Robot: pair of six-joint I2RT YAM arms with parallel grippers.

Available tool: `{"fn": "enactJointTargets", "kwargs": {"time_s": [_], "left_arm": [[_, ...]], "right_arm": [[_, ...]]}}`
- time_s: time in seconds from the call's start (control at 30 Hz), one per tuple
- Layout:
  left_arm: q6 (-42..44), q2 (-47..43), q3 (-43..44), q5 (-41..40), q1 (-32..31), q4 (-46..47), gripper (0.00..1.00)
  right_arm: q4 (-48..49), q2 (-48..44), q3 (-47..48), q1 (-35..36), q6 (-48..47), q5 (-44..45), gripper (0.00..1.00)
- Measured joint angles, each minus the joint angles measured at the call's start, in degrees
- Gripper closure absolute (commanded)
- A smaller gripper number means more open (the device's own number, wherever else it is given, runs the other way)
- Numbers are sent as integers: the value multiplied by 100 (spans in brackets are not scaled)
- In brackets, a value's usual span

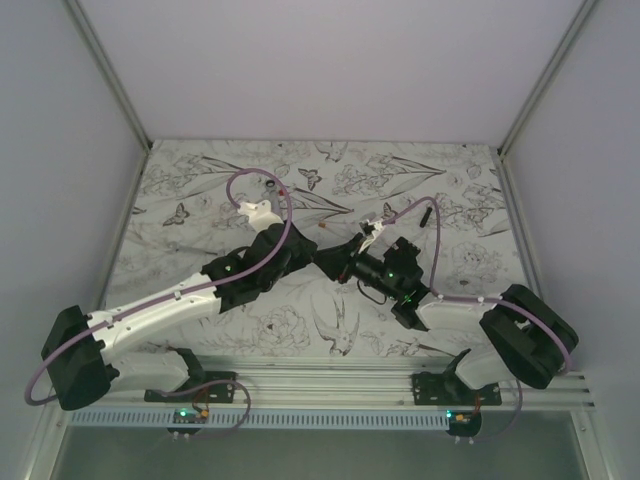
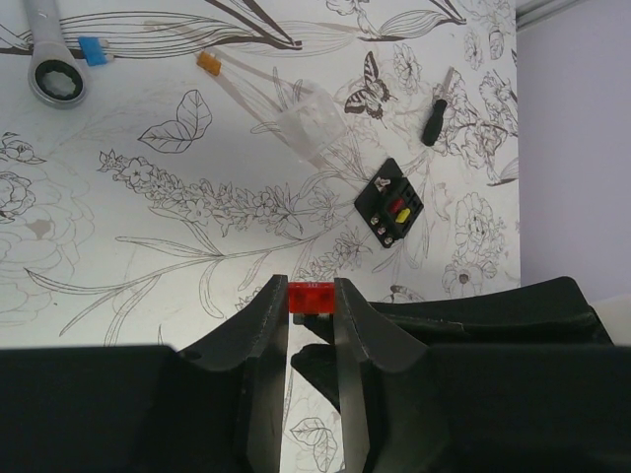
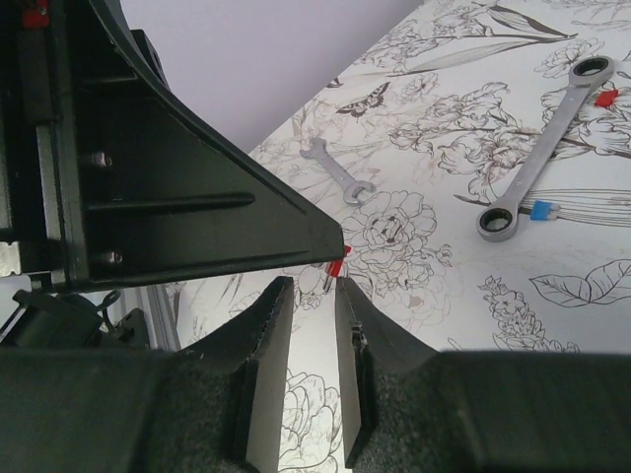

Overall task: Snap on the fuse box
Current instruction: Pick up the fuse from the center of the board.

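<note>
The fuse box (image 2: pixel 391 209) is a small black block with a red and a yellow fuse on its face. It lies flat on the floral table, beyond and to the right of my left gripper. My left gripper (image 2: pixel 312 292) is shut on a small red fuse (image 2: pixel 312 297) at its fingertips, above the table. My right gripper (image 3: pixel 314 288) is open with a narrow gap and holds nothing. Its tips sit just under the left gripper's black finger (image 3: pixel 197 212), with the red fuse (image 3: pixel 335 267) right beyond them. In the top view both grippers (image 1: pixel 322 256) (image 1: pixel 347 264) meet at mid-table.
A clear plastic cover (image 2: pixel 311 128) lies left of the fuse box, and a thin black stick (image 2: pixel 434 118) lies beyond it. An orange fuse (image 2: pixel 208 61), a blue fuse (image 2: pixel 92 49) and a ratchet wrench (image 2: pixel 56 79) lie far left. A second small wrench (image 3: pixel 335 172) lies near the wall.
</note>
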Motion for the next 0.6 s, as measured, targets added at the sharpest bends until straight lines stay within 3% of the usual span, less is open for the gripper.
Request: {"fn": "enactJointTargets", "kwargs": {"time_s": [0.6], "left_arm": [[-2,0,-37,2,-44,85,93]], "right_arm": [[0,57,2,2,0,109,94]]}}
